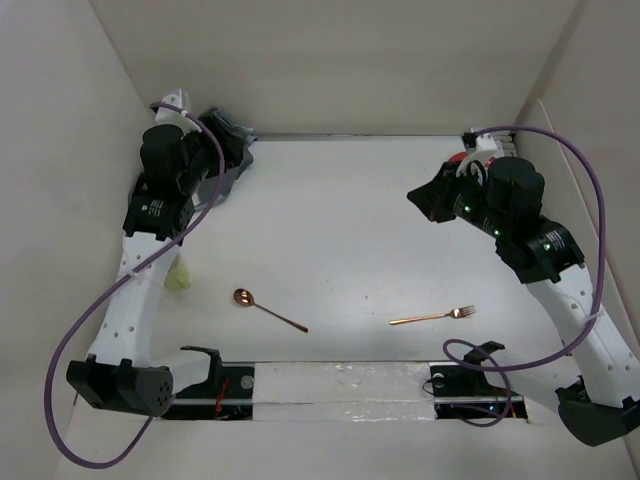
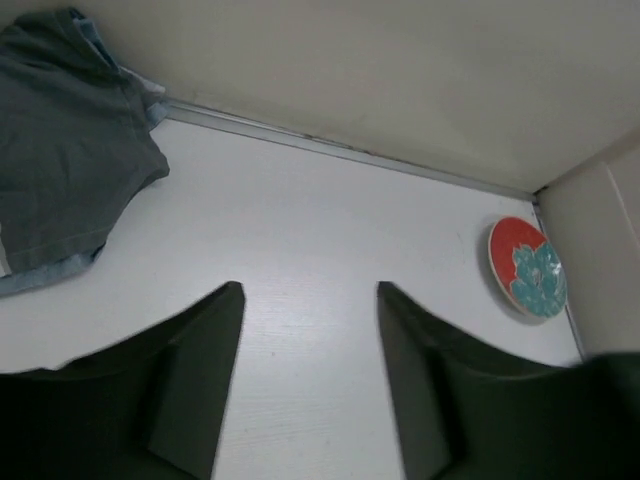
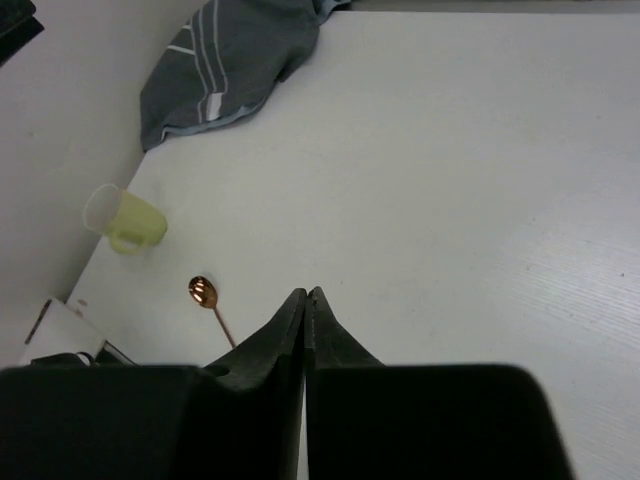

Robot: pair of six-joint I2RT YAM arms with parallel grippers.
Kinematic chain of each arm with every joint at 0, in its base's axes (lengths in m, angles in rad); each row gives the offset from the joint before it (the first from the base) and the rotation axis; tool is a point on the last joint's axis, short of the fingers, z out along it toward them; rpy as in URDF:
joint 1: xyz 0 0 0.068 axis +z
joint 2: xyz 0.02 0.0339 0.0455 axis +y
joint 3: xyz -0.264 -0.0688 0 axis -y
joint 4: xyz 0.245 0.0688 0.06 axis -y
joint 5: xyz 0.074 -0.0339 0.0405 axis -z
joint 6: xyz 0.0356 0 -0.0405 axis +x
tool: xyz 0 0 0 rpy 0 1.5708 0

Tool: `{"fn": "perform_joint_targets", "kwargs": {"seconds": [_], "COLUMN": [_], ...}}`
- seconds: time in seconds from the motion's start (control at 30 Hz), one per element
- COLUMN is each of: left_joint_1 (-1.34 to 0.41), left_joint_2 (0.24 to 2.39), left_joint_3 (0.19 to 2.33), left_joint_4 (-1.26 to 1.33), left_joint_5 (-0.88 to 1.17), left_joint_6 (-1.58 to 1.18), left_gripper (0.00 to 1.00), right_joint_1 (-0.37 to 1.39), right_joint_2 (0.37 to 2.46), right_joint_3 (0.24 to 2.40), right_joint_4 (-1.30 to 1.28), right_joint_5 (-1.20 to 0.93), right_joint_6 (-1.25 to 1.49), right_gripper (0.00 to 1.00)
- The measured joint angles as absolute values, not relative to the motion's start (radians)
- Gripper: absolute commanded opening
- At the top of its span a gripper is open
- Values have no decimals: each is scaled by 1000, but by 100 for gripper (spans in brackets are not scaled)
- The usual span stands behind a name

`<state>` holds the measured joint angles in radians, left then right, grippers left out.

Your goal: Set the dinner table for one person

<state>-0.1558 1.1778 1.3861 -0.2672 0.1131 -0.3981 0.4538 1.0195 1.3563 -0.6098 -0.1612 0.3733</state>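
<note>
The white dinner table point(image 1: 340, 230) carries a copper spoon point(image 1: 268, 309) and a copper fork point(image 1: 435, 317) near the front. A crumpled dark grey striped placemat point(image 1: 228, 150) lies in the far left corner. A red plate with a teal pattern point(image 2: 527, 268) sits in the far right corner, mostly hidden behind the right arm in the top view. My left gripper point(image 2: 310, 290) is open and empty, beside the placemat point(image 2: 70, 150). My right gripper point(image 3: 304, 292) is shut on nothing, held above the table's right side point(image 1: 425, 200). The spoon point(image 3: 203, 292) shows to the left of its tips.
A pale yellow-green cup point(image 1: 180, 275) stands upright by the left wall, also in the right wrist view point(image 3: 125, 220). White side panels close in the table on the left, back and right. Purple cables loop from both arms.
</note>
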Motion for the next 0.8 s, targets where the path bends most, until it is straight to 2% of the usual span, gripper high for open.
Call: {"fn": "perform_joint_targets", "kwargs": {"seconds": [0.03,0.07,0.1,0.23,0.27,0.37,0.43,0.47,0.57,0.63,0.67,0.8], "left_joint_1": [-146,-135,-128,-112,-103,-51,9,41,115,154,167,223], "left_joint_2": [1182,1188,1200,1324,1363,1475,1536,1569,1676,1740,1761,1875], "left_joint_3": [1387,1393,1405,1544,1587,1667,1680,1684,1689,1689,1689,1688], "left_joint_4": [-268,-271,-276,-316,-321,-327,-334,-344,-374,-392,-398,-417], "left_joint_5": [104,88,64,-47,-67,-88,-97,-112,-154,-159,-159,-143], "left_joint_6": [-406,-413,-420,-422,-424,-435,-449,-454,-469,-478,-482,-500], "left_gripper": [30,6,0,0,2,30,43,56,62,63,66,68], "right_joint_1": [453,453,453,453,453,453,453,453,453,453,453,453], "right_joint_2": [1015,1011,1009,1009,1010,1008,1007,1004,989,981,980,986], "right_joint_3": [1351,1346,1341,1323,1317,1298,1282,1273,1238,1220,1214,1207], "right_joint_4": [-609,-609,-610,-609,-609,-609,-611,-610,-612,-612,-612,-611], "right_joint_5": [-162,-165,-167,-183,-187,-195,-197,-199,-211,-221,-225,-243], "right_joint_6": [372,373,373,373,373,373,373,373,374,374,375,378], "right_gripper": [0,0,0,0,0,0,0,0,0,9,20,47]}}
